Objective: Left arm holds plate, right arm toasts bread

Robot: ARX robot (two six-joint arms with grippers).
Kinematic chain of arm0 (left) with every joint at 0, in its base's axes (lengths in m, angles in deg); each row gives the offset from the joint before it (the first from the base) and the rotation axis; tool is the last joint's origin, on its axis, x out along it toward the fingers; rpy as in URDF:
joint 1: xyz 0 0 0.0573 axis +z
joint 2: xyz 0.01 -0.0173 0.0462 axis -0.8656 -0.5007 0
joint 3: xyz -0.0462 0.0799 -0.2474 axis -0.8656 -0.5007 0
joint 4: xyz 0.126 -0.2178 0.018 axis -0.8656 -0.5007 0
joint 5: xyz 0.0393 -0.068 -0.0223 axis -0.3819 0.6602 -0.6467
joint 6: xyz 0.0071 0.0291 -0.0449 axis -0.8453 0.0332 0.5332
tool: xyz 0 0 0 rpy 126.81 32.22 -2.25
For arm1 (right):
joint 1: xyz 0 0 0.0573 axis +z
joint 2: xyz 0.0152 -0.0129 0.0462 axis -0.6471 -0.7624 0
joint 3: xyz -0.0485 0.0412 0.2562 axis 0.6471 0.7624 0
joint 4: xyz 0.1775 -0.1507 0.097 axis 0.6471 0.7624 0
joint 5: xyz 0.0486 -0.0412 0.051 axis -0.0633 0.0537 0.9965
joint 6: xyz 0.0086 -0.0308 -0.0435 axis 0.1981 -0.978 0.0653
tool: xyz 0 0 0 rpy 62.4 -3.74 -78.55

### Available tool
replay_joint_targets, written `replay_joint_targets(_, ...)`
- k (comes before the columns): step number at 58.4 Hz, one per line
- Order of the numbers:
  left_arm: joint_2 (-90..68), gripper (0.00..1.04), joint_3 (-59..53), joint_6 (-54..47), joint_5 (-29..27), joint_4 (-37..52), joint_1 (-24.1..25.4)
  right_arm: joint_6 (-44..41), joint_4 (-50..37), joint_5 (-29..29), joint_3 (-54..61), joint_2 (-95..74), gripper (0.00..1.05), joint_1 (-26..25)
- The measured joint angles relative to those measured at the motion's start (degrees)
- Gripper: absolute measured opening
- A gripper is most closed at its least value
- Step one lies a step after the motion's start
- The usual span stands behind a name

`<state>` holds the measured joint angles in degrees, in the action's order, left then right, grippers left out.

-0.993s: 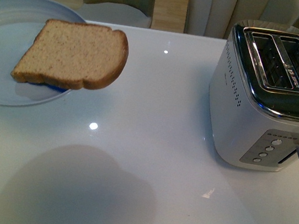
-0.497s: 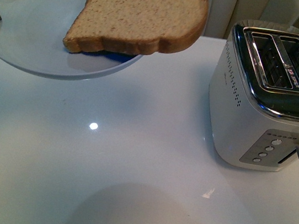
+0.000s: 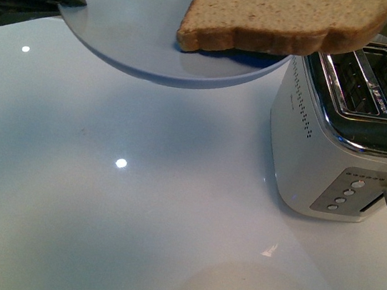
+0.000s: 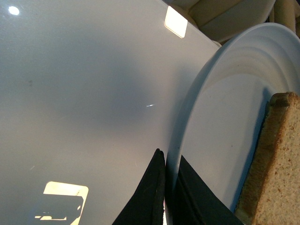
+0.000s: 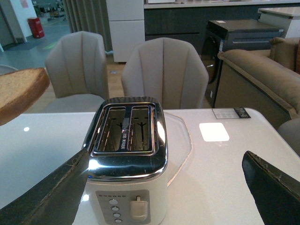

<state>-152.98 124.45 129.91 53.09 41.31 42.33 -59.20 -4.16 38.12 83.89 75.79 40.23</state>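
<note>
The plate point(image 3: 157, 46) and bread point(image 3: 283, 17) had shifted right and up the frame, the crust overlapping the toaster's point(image 3: 348, 123) upper-left corner, with open bench point(image 3: 133, 216) below. The front and left wrist views showed the left claw point(image 4: 169, 154) pinching the plate's rim. The right claw point(image 5: 166, 154) gaped wide and empty.

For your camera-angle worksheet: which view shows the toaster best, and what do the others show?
The right wrist view: the toaster is centred, both slots, buttons and lever clear. In the front view the frame crops it and the bread overlaps its top corner. The left wrist view shows none of it.
</note>
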Motion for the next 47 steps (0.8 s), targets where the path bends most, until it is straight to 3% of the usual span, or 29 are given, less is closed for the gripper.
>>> replay_joint_targets(16, -1.1, 0.03, 1.3, 0.6, -0.9, -0.5, -2.5, 0.3, 0.3, -0.5, -0.1, -0.2, 0.96, 0.1)
replay_joint_targets(21, -1.3, 0.03, 1.4, 0.6, -0.9, -0.5, -2.5, 5.7, 12.2, -8.7, -4.4, -6.1, 0.96, 2.8)
replay_joint_targets(28, -1.3, 0.03, 1.5, 0.9, -0.8, -0.5, -2.5, 10.8, 17.9, -9.9, -6.0, -10.7, 0.96, 3.8)
replay_joint_targets(47, -1.4, 0.03, 1.5, 1.1, -0.5, -0.5, -2.4, 23.8, -3.8, -0.5, -15.5, -37.0, 0.96, 6.3)
